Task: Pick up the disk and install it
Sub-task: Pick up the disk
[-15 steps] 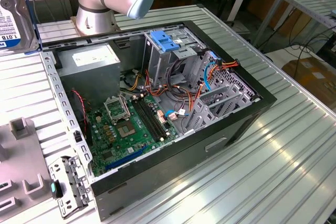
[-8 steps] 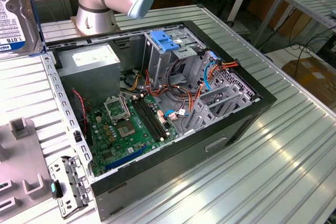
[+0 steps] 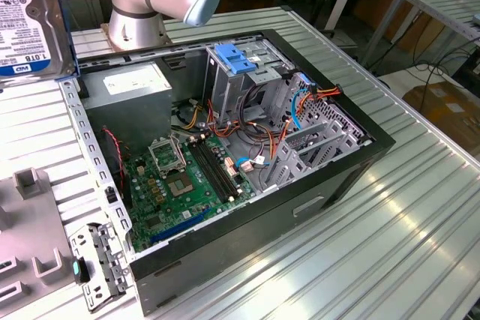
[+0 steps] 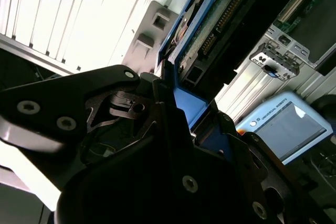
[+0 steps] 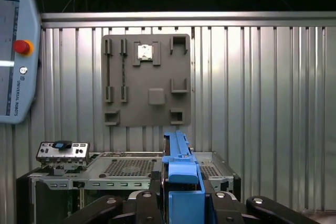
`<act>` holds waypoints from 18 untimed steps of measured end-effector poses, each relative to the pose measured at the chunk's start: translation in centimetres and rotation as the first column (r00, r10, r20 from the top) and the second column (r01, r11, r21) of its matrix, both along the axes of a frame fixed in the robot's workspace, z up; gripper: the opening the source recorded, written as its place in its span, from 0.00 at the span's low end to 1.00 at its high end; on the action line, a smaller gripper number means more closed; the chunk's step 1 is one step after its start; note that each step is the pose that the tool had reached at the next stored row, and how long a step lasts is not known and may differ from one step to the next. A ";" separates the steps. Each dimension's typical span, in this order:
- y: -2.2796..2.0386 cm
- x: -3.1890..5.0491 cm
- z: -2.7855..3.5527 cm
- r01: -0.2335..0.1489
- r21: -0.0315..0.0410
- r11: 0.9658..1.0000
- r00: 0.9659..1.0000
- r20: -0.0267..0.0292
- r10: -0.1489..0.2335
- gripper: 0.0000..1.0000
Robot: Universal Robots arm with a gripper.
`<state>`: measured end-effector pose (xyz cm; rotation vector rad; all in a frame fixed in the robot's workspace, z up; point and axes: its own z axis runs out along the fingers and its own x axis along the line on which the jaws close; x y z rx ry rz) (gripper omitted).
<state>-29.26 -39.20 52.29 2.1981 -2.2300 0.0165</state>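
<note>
One disk (image 3: 30, 20): gripped upright, clear of the case (image 3: 225, 148), at the exterior view's upper left; label faced that camera.
Gripper (image 5: 184, 195): clenched on the disk's blue rail, jaws against both sides, seen edge-on in the first wrist view.
Case: open, on its side on the ribbed table (image 3: 420, 222); motherboard exposed.
Bracket (image 3: 236, 58): light blue, on the drive cage inside the case.
Plate (image 3: 45, 237): grey, with holders, beside the case at the exterior view's left.
Pendant (image 5: 16, 56): near the plate in the first wrist view.
</note>
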 end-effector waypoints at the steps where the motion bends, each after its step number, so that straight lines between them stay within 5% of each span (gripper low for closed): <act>1: -0.03 0.19 0.00 0.000 0.000 1.000 1.000 0.000 0.000 0.37; 18: -0.44 3.23 -0.07 0.000 -0.001 1.000 1.000 0.000 0.000 0.37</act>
